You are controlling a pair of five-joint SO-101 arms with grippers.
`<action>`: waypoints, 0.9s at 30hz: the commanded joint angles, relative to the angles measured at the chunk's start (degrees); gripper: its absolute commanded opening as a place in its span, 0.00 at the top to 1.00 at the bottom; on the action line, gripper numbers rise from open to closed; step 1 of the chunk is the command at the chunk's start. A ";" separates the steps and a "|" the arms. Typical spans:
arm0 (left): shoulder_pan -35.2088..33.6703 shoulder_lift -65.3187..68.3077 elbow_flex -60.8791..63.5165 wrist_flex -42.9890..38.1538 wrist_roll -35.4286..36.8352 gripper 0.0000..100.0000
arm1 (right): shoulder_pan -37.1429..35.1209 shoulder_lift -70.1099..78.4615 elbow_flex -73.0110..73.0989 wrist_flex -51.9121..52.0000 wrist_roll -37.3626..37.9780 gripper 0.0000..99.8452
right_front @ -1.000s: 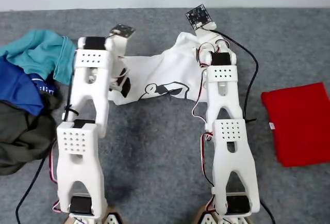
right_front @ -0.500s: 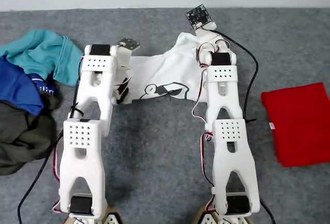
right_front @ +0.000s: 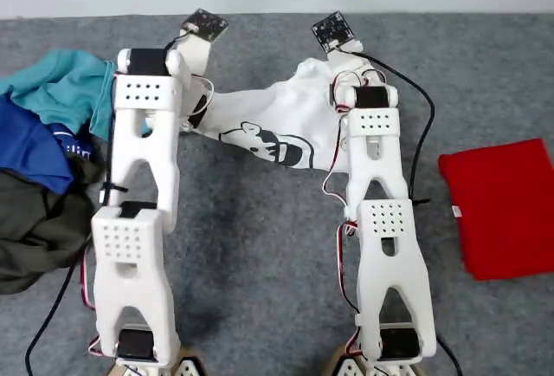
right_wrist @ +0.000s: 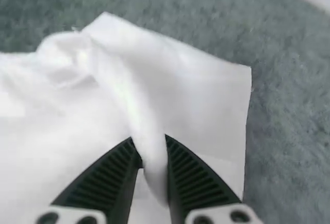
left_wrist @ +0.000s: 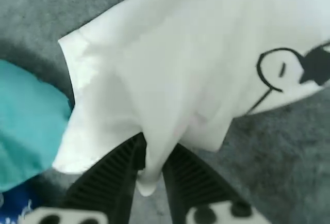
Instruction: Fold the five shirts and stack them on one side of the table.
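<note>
We grip the white shirt [right_front: 260, 112], mid-table, in both the left gripper [left_wrist: 150, 167] and right gripper [right_wrist: 152, 168]; the left just closed on it and lifted it a little

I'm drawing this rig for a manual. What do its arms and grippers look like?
The left arm and right arm are white shells with dotted vent panels and black motors at joints. Red, white and black wires run along them. The left gripper and right gripper have black ribbed fingers.
</note>
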 commanded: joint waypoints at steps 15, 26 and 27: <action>-0.53 -29.01 40.66 1.05 -14.33 0.99 | 1.19 -30.73 -1.93 33.19 -0.97 0.99; -4.48 -29.10 42.77 1.14 -17.76 0.99 | 0.31 -53.93 33.41 33.10 -0.09 0.99; -5.19 -29.10 42.86 1.14 -17.67 0.99 | -0.48 -57.36 38.15 33.10 0.79 0.99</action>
